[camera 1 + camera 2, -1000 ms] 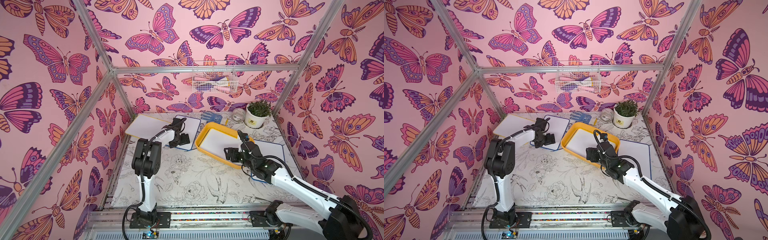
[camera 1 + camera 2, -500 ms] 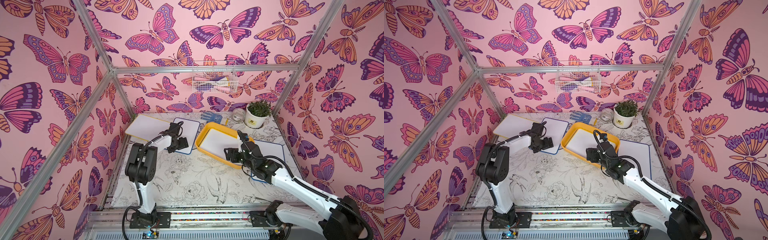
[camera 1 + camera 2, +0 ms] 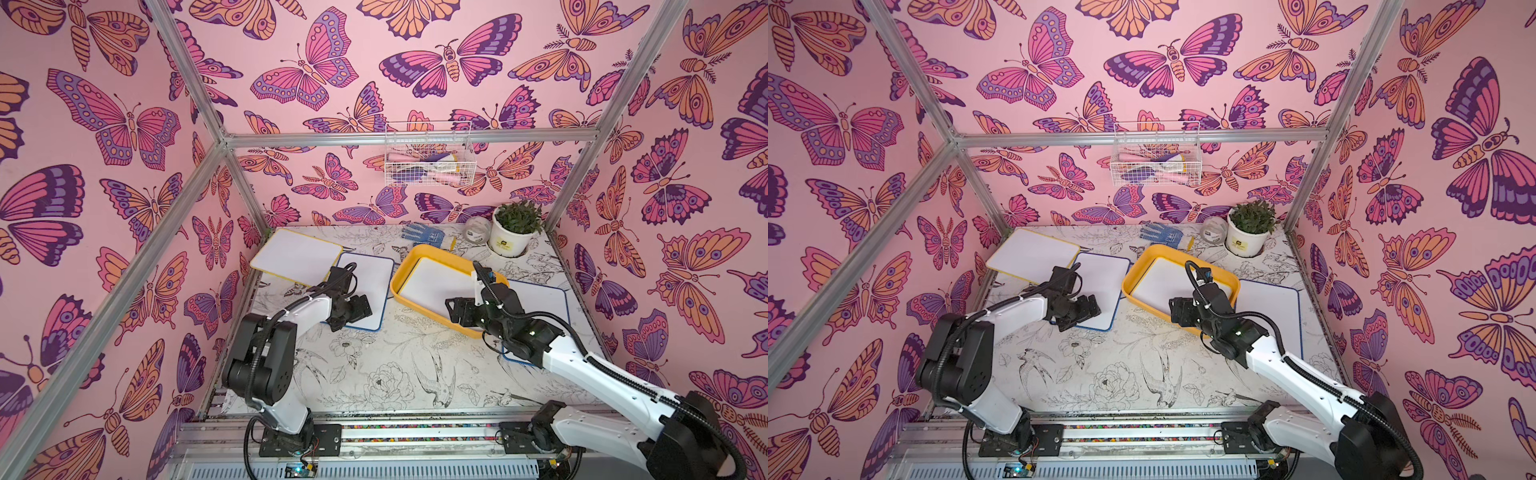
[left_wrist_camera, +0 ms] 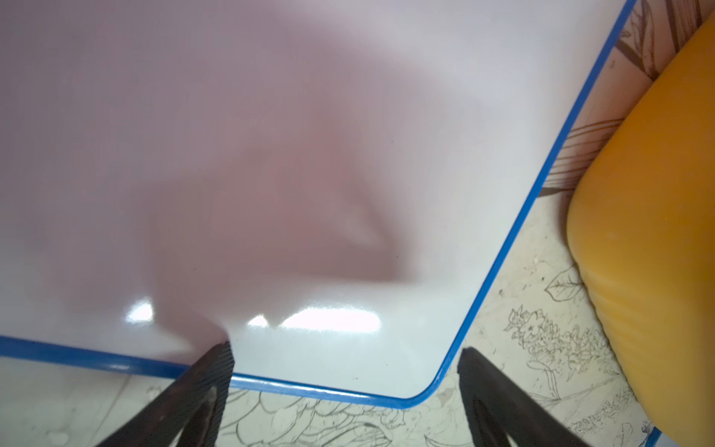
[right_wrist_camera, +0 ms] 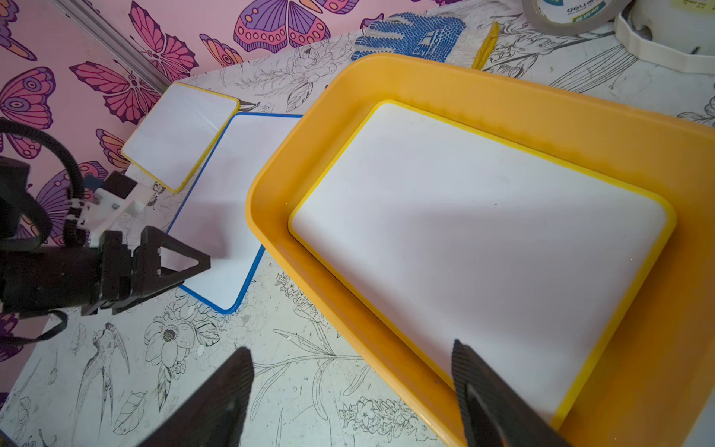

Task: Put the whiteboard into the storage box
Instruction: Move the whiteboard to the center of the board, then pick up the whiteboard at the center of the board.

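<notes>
The jaws of the left arm (image 3: 307, 307) stand wide apart and empty over the near right corner of a thin blue-rimmed white whiteboard (image 4: 309, 154) lying flat on the surface, one tip at its near edge. The jaws of the right arm (image 3: 582, 365), also wide and empty, hover over the near rim of the shallow yellow-orange plastic storage box (image 5: 503, 104), which holds a yellow-rimmed whiteboard (image 5: 483, 240). The blue-rimmed board looks light, stiff and slick, so its corner rim seems the only purchase. Farther left, a second yellow-rimmed whiteboard (image 3: 295, 257) lies beside it.
</notes>
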